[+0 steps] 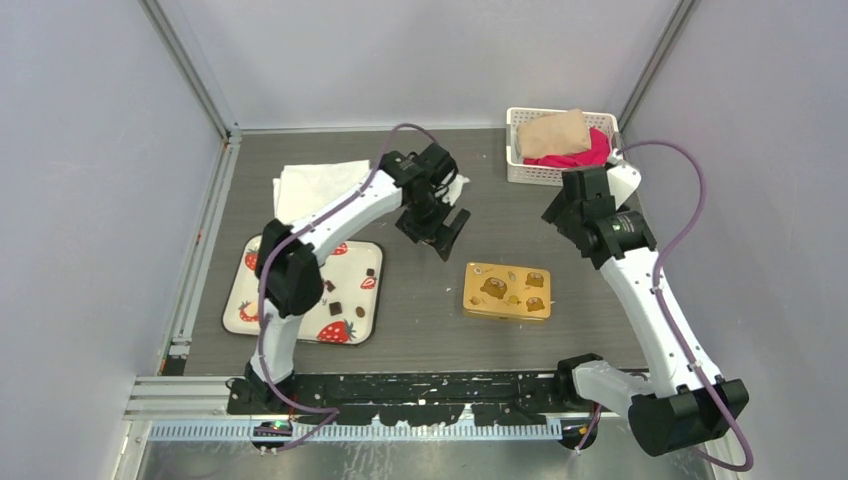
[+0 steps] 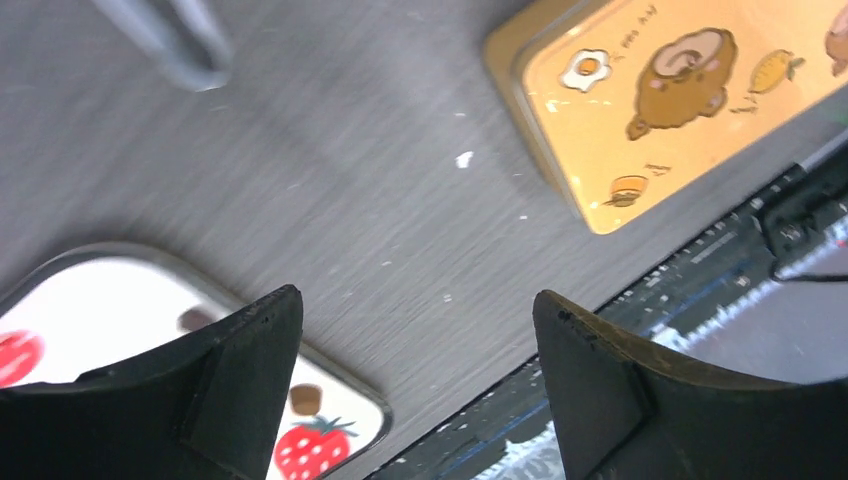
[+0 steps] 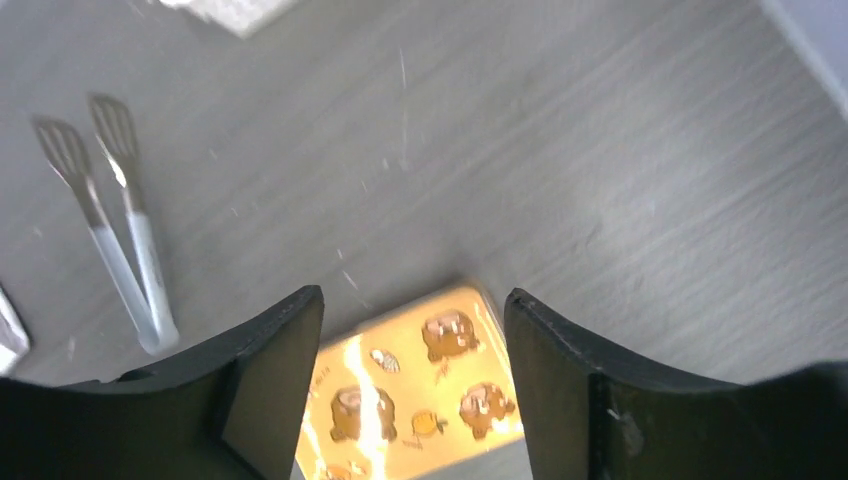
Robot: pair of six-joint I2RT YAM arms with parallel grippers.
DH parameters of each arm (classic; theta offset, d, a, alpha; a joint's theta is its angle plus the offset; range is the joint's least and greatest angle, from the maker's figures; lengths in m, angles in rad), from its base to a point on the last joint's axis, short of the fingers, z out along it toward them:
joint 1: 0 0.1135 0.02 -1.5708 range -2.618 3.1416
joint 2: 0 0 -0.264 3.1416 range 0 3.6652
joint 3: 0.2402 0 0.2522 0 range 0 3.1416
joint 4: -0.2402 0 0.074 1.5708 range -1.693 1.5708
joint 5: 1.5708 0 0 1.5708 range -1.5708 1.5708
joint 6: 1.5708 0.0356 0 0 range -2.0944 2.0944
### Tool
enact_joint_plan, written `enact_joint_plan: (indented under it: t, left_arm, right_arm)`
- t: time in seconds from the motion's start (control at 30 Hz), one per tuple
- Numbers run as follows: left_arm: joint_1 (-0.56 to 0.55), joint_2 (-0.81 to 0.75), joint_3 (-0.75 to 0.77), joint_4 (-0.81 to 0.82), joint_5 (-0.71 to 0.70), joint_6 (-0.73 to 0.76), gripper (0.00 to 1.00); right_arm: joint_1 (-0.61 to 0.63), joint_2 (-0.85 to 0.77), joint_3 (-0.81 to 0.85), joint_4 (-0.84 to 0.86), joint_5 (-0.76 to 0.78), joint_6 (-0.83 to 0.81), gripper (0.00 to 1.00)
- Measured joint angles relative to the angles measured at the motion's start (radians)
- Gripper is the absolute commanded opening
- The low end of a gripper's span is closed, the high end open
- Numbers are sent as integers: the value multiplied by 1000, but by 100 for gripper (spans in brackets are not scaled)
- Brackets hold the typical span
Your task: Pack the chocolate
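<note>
- Left gripper point(image 2: 417, 300): we record it open, the two black fingers well apart with only bare table between them. It hangs above the table point(image 1: 430, 335) between the tray and the tin and holds nothing.
- Right gripper point(image 3: 412, 297): we record it open as well, with nothing between the fingers. In its wrist view it hangs above the far edge of the tin and is clear of it.
- Chocolate point(image 1: 337, 307): we count a few small dark brown pieces lying loose on the right-hand part of the tray. Two brownish pieces show in the left wrist view, beside a printed strawberry. Neither gripper touches any piece.
- Tray point(image 1: 285, 328): white, rounded corners, printed with red strawberries. It sits on the left side of the table, partly hidden by the left arm in the top view.
- Tin point(image 1: 507, 291): golden-yellow, rectangular, with brown bear drawings on its top. It lies flat near the middle of the table, to the right of the tray and apart from it. We cannot tell whether anything is inside.
- Tongs point(image 3: 120, 240): metal slotted tips on pale translucent handles, lying on the table beyond the tin.
- Basket point(image 1: 515, 150): white and perforated, at the far right of the table. It holds a tan cloth point(image 1: 555, 133) over a pink cloth point(image 1: 597, 152).
- White folded cloth point(image 1: 315, 185): lies on the table just beyond the tray.
</note>
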State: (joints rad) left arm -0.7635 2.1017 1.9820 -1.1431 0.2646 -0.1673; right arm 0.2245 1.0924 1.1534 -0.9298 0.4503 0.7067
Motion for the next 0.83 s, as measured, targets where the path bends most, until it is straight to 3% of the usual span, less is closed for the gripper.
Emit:
enact_joint_plan:
  t: [0.23,0.4,0.5,0.67,0.83]
  left_arm:
    - [60,-238,-62,56,-245,-42,87]
    - [157,-453,-209,159,-387,-154,93]
    - [190,-562,-302,199,-497,-208,94]
    - [184,-668,-404,245,-598,-249,94]
    - [182,-678,-424,248,-658,-282,94]
  right_arm:
    - [-4,-55,91,103,153,-34,82]
    - [-4,-132,87,153,251,-23,94]
    - [-4,-155,73,166,299,-5,96]
    - [-4,-154,40,164,328,28,99]
    - [-4,-153,38,162,345,40,100]
